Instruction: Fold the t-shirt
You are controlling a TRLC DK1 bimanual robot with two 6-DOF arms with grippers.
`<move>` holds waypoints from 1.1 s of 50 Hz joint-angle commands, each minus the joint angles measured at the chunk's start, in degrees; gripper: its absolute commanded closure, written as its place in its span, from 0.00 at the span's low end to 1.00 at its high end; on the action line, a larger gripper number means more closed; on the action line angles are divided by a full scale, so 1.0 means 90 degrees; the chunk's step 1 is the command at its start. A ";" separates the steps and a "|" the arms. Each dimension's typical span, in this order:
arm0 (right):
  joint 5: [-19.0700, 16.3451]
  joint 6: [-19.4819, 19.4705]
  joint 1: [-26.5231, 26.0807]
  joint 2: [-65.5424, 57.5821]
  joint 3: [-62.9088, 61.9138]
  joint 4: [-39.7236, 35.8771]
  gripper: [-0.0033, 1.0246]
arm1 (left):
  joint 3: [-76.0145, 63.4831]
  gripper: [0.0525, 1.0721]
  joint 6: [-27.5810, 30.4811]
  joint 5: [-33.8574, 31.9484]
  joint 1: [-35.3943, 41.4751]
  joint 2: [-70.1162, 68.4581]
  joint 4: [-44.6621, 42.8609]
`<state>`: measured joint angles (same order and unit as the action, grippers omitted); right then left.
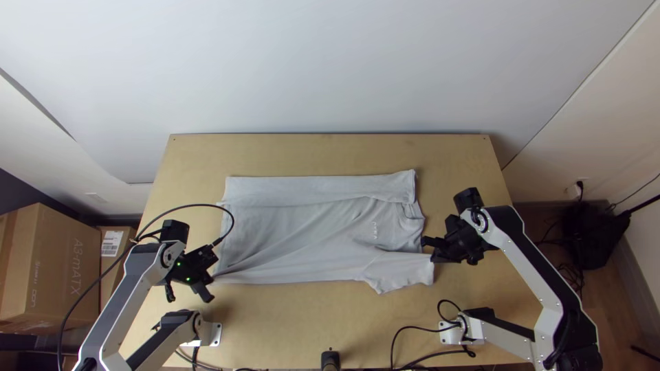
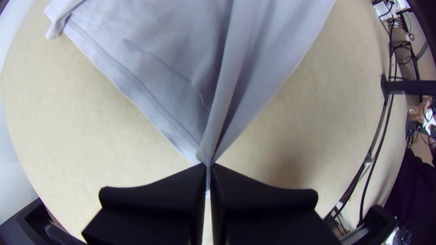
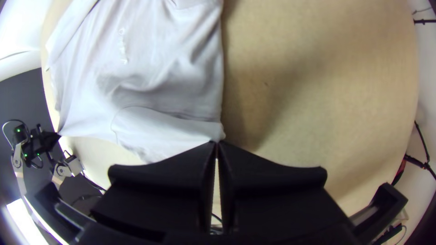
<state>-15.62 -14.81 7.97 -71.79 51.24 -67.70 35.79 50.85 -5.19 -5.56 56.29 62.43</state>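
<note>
Light grey T-shirt, one long side folded over, grasped at two points

Cardboard box (image 1: 48, 275), large, at the far left beside the table. A smaller cardboard box with a white label stands next to it.

Left hand (image 1: 209, 282), black, at the table's left part. Clenched on the near hem corner of the shirt; in the left wrist view its two flat fingers (image 2: 154, 195) meet on the pinched cloth, from which creases fan out.

T-shirt (image 1: 302, 237), light grey, lying lengthwise across the middle of the table between the two hands, hem to the left, collar (image 1: 412, 214) to the right. Far side folded over in a long band (image 1: 309, 189) running from hem to shoulder. Body otherwise spread, with slanting wrinkles; small pale marking (image 1: 375, 230) on the chest. Near sleeve (image 1: 399, 273) spread out toward the near edge.

Table (image 1: 330, 154), light wood, with bare surface around the shirt. Black cables lie near its near edge.

Right hand (image 1: 432, 252), black, at the table's right part, below the collar in the top view. Clenched on the near sleeve at its shoulder-side edge, the finger tips together on the cloth.

Power outlet (image 1: 573, 190), white, on the wall at the far right, with a black plug.
</note>
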 commanded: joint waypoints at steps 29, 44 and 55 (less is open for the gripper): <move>0.0095 -0.0405 0.0306 -0.1203 0.1767 0.0374 0.97 | 0.2010 0.97 -0.0972 -0.0732 0.0003 0.1704 -0.1322; 0.0104 -0.0454 0.0296 -0.2111 0.2714 0.1038 0.97 | 0.3006 0.97 -0.1158 -0.0976 0.0003 0.2661 -0.1468; 0.0104 -0.0435 0.0287 -0.2902 0.3603 0.1058 0.97 | 0.3748 0.97 -0.1285 -0.1054 -0.0066 0.3384 -0.1644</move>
<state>-14.98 -17.98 10.39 -94.50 79.81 -58.54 66.24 40.25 -13.61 -5.37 83.96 48.34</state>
